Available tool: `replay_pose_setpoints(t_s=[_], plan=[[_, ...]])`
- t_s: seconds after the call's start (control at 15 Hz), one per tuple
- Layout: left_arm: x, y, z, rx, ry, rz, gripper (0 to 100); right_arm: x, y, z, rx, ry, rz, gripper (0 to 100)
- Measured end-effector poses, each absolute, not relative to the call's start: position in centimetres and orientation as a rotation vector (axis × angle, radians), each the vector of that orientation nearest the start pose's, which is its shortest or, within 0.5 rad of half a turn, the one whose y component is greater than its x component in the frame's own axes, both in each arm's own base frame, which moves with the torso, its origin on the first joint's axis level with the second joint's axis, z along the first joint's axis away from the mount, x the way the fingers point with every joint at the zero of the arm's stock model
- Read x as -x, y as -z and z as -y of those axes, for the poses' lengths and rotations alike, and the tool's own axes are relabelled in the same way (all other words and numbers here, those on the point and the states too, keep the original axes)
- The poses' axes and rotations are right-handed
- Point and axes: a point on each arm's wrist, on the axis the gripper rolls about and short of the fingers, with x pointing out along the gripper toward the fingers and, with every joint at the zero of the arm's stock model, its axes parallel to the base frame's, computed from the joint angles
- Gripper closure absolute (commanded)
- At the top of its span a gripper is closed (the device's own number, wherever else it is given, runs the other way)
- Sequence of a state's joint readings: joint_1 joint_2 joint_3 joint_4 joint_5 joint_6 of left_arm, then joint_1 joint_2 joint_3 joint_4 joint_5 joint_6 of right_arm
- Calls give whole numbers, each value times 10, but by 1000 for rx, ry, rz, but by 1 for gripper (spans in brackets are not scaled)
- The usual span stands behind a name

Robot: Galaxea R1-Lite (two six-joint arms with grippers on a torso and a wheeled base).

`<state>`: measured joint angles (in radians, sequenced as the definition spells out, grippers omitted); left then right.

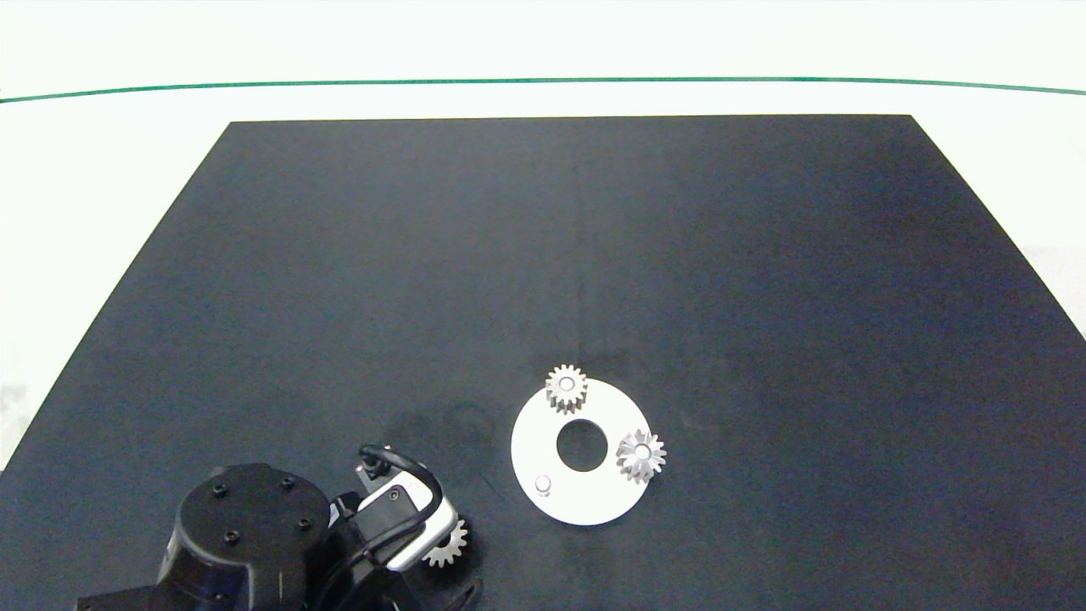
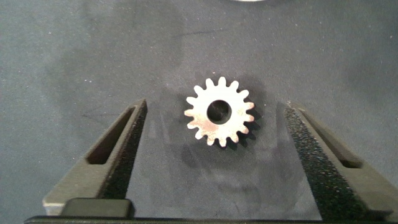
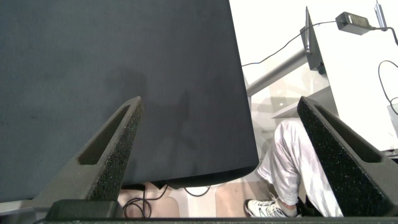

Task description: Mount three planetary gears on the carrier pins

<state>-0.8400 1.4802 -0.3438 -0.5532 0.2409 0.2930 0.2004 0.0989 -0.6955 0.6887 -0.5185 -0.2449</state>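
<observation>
Now, loose gear: flat on mat, between fingers, untouched
Left gripper: fingers wide apart
Right gripper: idle off table edge, fingers apart
Handling: probably stiff, light, slippery; pinch across teeth
Free pin: on disc

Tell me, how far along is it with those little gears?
Two planetary gears already sit on the white disc. One carrier pin is bare. The left gripper, open, straddles the third gear on the mat, not yet grasped. The right gripper idles off the table.
</observation>
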Motion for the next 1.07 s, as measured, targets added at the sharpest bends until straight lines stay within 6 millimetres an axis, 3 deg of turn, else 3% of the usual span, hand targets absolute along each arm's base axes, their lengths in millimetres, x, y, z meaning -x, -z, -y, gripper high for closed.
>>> replay_pose_setpoints(t_s=[1.07], plan=[[-141,-114,152,-589,665,-397,49,93,-182,30,271,307,-126,0]])
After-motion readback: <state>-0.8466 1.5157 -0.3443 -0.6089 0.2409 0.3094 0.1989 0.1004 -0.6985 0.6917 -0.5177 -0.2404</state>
